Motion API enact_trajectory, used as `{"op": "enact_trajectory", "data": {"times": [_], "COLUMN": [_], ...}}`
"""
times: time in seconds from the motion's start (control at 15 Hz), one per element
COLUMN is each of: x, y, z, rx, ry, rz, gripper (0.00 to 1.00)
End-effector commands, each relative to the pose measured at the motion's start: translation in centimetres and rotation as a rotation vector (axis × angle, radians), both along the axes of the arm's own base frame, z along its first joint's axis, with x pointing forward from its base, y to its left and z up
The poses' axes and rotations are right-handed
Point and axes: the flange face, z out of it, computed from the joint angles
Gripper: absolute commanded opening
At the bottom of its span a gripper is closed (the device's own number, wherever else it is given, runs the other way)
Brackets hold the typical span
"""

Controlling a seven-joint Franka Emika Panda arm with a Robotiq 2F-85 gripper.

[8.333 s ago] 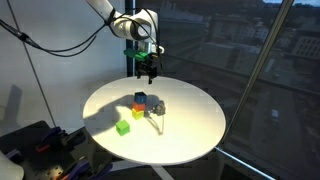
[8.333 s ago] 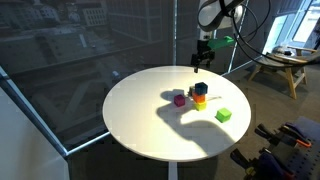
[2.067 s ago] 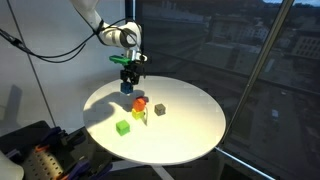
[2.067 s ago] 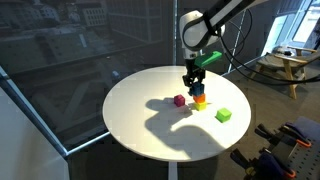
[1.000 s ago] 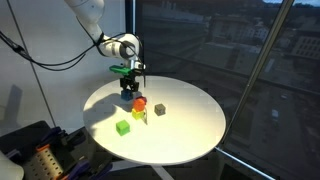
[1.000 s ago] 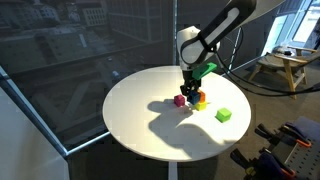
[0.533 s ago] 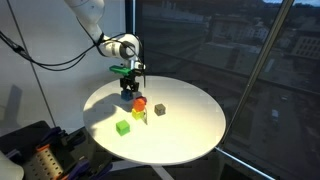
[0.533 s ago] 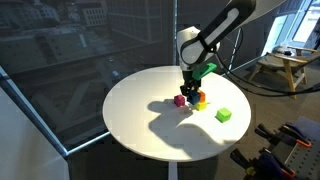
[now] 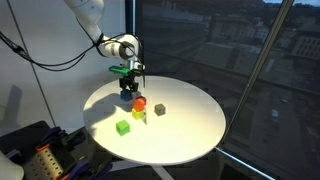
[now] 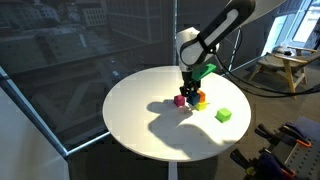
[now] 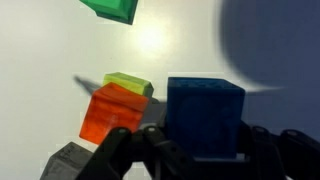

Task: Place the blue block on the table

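Comparing an exterior view with the seconds before, the gripper has come down from above the stack to a height still clear of the table, and it has held there for the last half second. The blue block is now held above the table. The placing therefore looks unfinished, with the lowering and the release left. This view counts one red block on one yellow block, one green block and one dark grey block.

In an exterior view the gripper stands just beside the red block, with the single green block apart.

In the wrist view the jaws pinch the blue block's sides. Its base is clear of the table. In all there are five blocks, one of each colour.
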Motion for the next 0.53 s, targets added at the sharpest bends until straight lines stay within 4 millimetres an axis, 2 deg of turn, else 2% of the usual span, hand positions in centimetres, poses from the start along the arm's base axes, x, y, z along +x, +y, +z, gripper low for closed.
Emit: {"op": "enact_trajectory", "data": {"times": [0.0, 0.47], "x": [-0.3, -1.2], "y": [1.1, 3.7], "z": [0.7, 0.3], "rx": [-0.016, 0.004], "ry": [-0.024, -0.061], "rz": [0.018, 0.061], "gripper": [0.27, 0.27]}}
